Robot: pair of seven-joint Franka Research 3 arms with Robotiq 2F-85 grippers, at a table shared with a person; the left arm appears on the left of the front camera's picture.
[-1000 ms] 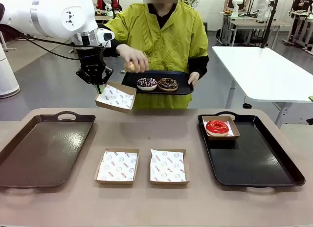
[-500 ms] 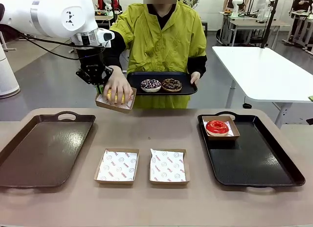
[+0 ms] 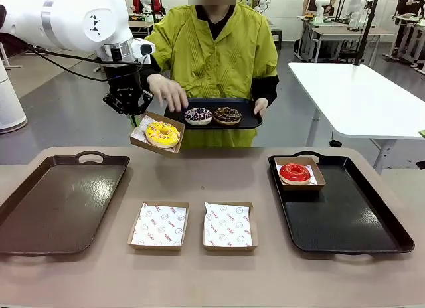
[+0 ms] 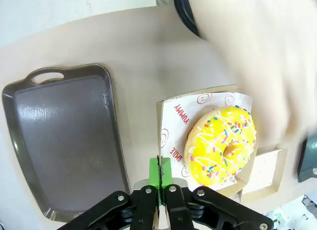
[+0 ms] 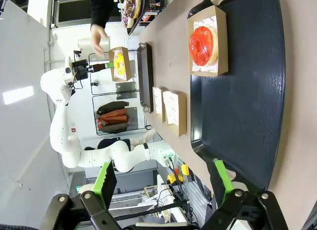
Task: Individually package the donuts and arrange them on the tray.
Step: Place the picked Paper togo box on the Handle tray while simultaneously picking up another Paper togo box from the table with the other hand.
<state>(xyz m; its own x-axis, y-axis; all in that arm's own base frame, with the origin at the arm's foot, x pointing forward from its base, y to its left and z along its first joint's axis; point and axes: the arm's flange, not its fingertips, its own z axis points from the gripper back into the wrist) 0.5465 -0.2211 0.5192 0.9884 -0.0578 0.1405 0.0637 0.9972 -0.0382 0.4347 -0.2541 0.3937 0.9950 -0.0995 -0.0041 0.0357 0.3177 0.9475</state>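
Observation:
My left gripper (image 3: 133, 117) is shut on the rim of a paper-lined cardboard box (image 3: 141, 139) held in the air over the table's far edge. A yellow-iced donut (image 3: 163, 133) lies in that box. In the left wrist view the green pads (image 4: 160, 171) pinch the box edge beside the yellow donut (image 4: 221, 144). The red-glazed donut (image 3: 295, 172) sits in a box on the black tray (image 3: 345, 222) at the right. Two dark sprinkled donuts (image 3: 198, 115) (image 3: 228, 114) rest on a small black tray held by the person. My right gripper (image 5: 163, 178) stands open to the right of the black tray.
Two empty paper-lined boxes (image 3: 159, 225) (image 3: 228, 226) lie side by side at the table's front middle. A brown tray (image 3: 53, 202) sits at the left. The person's hand (image 3: 167, 92) hovers just above and behind the held box.
The person set the yellow donut into the box I hold, then drew the hand back up toward the small tray. My left gripper kept its hold in place.

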